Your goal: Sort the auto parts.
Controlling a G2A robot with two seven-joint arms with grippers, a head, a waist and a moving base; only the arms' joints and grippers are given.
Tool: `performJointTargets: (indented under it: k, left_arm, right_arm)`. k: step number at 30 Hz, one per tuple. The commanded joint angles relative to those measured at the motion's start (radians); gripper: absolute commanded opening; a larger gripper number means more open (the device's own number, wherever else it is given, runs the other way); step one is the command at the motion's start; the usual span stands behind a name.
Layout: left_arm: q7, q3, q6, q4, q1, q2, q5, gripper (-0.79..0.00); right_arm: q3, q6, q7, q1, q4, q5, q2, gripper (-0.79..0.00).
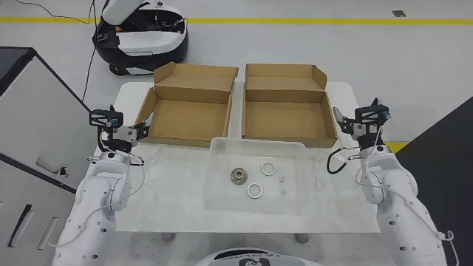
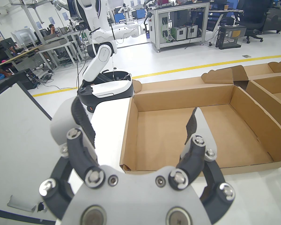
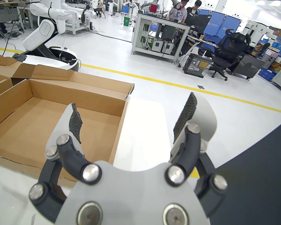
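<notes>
Auto parts are seen lying in a clear tray (image 1: 222, 196) at the near middle of a white table (image 1: 174, 192): a metal hub (image 1: 238, 175), a white ring (image 1: 269, 168), a second ring (image 1: 255, 191) and two small pieces (image 1: 282, 187). Just behind the tray, a left box (image 1: 188, 117) and a right box (image 1: 287, 118) of cardboard are set side by side. The left gripper (image 2: 135, 106) is held beside the left box's outer side, spread wide, with nothing gripped. The right gripper (image 3: 132, 100) is held likewise beside the right box.

A white wheeled robot (image 1: 144, 41) stands just on the table's side of the yellow floor line (image 1: 310, 21). Beyond that line are a metal-framed workstation (image 3: 159, 38) and a black office chair (image 3: 227, 50).
</notes>
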Motion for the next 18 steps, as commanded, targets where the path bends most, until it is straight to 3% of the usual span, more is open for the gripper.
performJointTargets:
  k: [1, 13, 18]
  left_arm:
    - [0.0, 0.0, 0.0, 0.0, 0.0, 0.0, 0.0, -0.001]
    - [0.0, 0.0, 0.0, 0.0, 0.0, 0.0, 0.0, 0.0]
    - [0.0, 0.0, 0.0, 0.0, 0.0, 0.0, 0.0, 0.0]
  right_arm:
    - [0.0, 0.0, 0.0, 0.0, 0.0, 0.0, 0.0, -0.001]
    - [0.003, -0.004, 0.004, 0.003, -0.003, -0.006, 0.0, 0.0]
    - [0.045, -0.083, 0.088, -0.001, -0.07, 0.025, 0.006, 0.0]
